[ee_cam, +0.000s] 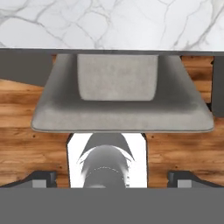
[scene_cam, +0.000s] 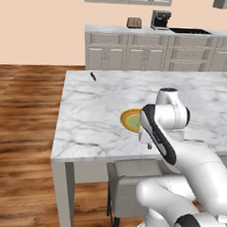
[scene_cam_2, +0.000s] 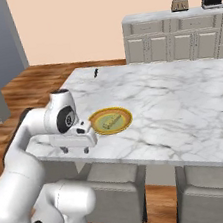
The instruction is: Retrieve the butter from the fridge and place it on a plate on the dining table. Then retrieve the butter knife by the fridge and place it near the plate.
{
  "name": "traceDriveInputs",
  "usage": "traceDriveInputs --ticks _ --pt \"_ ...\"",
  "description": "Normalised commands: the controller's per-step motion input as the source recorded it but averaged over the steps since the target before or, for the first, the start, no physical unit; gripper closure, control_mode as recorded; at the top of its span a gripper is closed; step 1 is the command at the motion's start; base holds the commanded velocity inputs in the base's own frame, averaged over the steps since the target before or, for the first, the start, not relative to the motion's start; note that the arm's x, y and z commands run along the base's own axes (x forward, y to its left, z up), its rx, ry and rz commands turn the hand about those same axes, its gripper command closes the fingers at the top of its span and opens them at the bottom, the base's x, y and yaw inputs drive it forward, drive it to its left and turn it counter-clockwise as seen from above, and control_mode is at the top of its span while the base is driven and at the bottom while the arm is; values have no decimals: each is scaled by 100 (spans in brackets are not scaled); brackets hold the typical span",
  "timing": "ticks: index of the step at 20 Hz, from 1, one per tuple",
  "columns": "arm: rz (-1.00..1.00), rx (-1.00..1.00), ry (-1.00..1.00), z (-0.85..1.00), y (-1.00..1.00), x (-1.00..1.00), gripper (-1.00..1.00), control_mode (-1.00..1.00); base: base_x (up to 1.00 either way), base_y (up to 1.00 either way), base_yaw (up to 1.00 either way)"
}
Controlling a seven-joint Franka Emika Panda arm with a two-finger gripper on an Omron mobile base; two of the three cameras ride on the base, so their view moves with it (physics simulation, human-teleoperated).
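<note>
The end effector (ee_cam: 112, 179), its tips spread wide and holding nothing, looks down past the edge of the white marble-topped bench (scene_cam_2: 183, 103) at a grey chair (ee_cam: 118, 100). The pale-yellow butter stick (scene_cam_2: 113, 121) lies on the orange-rimmed round plate (scene_cam_2: 95, 117), long axis running lower left to upper right. The slim dark butter knife (scene_cam: 93, 76) lies at the bench's far corner, pointing roughly away from the robot, well apart from the plate. The long reach risks clipping the plate, and so thin a knife could slip.

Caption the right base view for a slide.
Butter on the plate, open gripper at the dining table edge, butter knife far side.
</note>
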Motion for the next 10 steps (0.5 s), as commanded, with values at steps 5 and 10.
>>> traceDriveInputs --ticks 5,10 --pt "3 0 0 0 16 -28 -100 -100 0 0 0" --pt "0 0 0 0 0 0 -100 -100 0 0 0"
